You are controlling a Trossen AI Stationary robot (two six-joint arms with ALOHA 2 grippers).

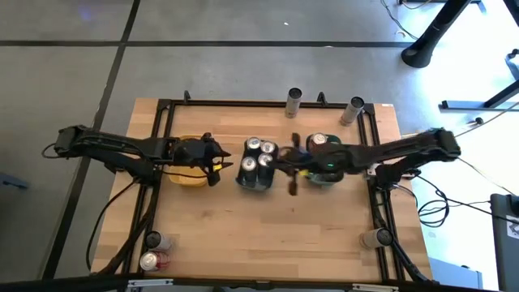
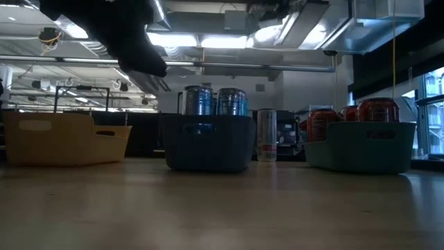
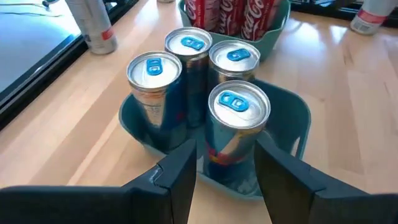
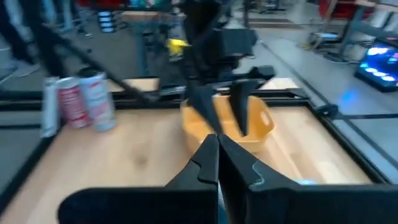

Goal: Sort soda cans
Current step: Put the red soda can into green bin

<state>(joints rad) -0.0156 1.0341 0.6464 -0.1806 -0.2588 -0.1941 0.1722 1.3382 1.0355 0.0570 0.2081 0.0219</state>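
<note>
Four silver-blue soda cans (image 3: 233, 102) stand upright in the grey-blue tray (image 1: 257, 182) at the table's middle. Several red cans (image 3: 221, 12) stand in the teal tray (image 2: 361, 147) to its right. The yellow tray (image 1: 190, 178) lies to the left. My left gripper (image 3: 225, 148) hovers open and empty just left of the grey-blue tray (image 3: 134, 121), above the yellow tray's right end. My right gripper (image 4: 217, 138) is shut and empty, in the air between the grey-blue and teal trays (image 1: 292, 174).
Loose cans stand around the table's edges: two at the far edge (image 1: 293, 101) (image 1: 353, 111), two at the near left corner (image 1: 152, 251), one at the near right (image 1: 375, 238). A black frame (image 1: 162, 130) runs along the sides. Bare wood (image 1: 268, 235) lies toward the near edge.
</note>
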